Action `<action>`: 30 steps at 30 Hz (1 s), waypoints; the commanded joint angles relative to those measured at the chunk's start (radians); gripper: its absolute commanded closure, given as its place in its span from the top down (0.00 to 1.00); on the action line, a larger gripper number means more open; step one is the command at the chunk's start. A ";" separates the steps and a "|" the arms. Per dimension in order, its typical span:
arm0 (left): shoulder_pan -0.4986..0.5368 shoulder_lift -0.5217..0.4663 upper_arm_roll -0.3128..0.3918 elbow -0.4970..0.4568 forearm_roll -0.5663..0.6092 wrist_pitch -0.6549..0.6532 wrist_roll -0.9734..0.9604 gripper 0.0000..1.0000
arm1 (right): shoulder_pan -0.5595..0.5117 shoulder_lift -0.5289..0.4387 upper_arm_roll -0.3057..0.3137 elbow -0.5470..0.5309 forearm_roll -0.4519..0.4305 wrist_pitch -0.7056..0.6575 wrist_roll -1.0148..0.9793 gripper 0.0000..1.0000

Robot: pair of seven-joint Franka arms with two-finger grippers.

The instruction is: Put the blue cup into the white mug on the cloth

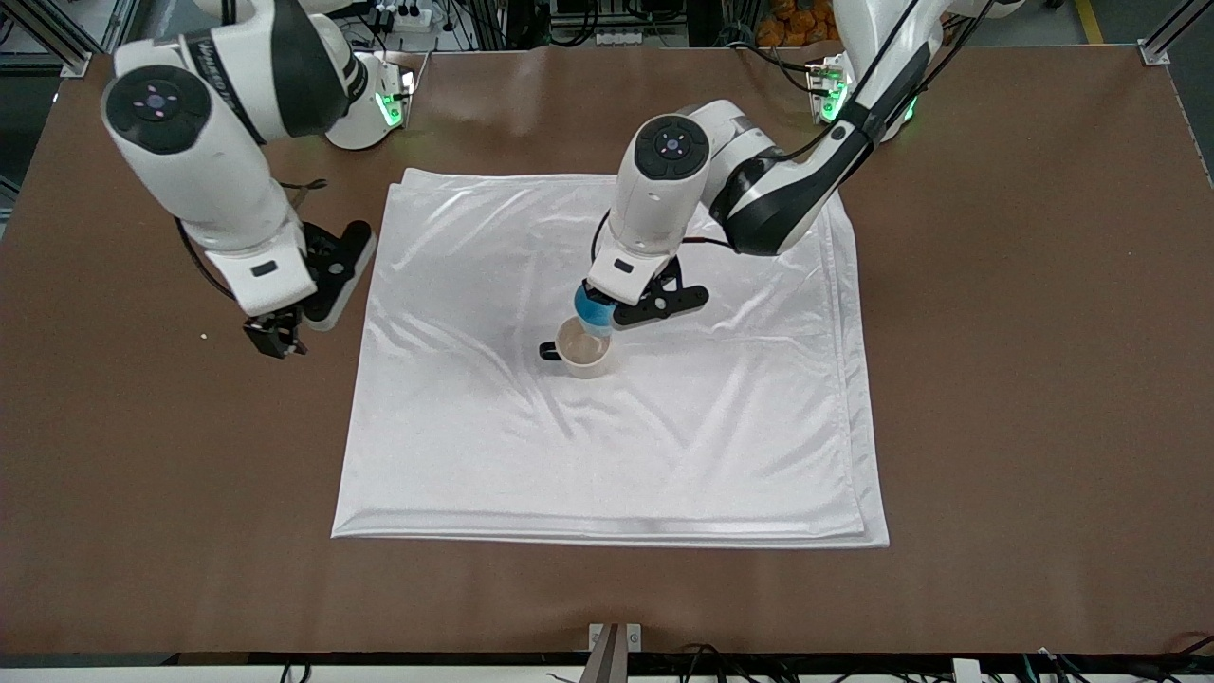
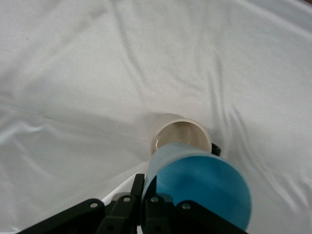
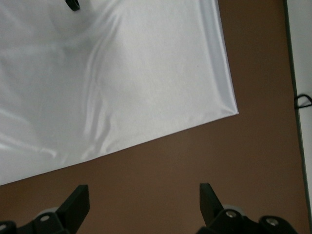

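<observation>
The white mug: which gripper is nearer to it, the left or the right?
Left. The left gripper holds the blue cup just above the white mug. The right gripper is moving, open over bare table, off the cloth.

place: robotics lab | evidence: aluminium framing (image 1: 47, 38), cables (image 1: 607, 38), brown table (image 1: 1024, 379)

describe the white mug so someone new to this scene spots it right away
Start at the big white cloth spread over the brown table; near its middle stands one small cream mug, upright and open-topped. The left gripper holds a blue cup just above its rim. The mug is the one with a small black handle, sitting on the fabric rather than held.
</observation>
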 commanded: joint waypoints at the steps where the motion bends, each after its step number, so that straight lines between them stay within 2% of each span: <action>1: -0.116 0.038 0.106 0.049 0.033 0.027 -0.055 0.00 | -0.071 -0.057 0.009 0.015 0.025 -0.061 0.010 1.00; 5: -0.179 0.061 0.168 0.058 0.032 0.058 -0.070 0.00 | -0.121 -0.062 0.009 0.069 0.025 -0.134 0.027 1.00; 13: -0.234 0.106 0.212 0.093 0.034 0.067 -0.092 0.00 | -0.169 -0.058 0.009 0.170 0.023 -0.263 0.153 1.00; 30: -0.254 0.154 0.226 0.090 0.039 0.128 -0.081 0.00 | -0.207 -0.049 0.009 0.215 0.066 -0.266 0.535 1.00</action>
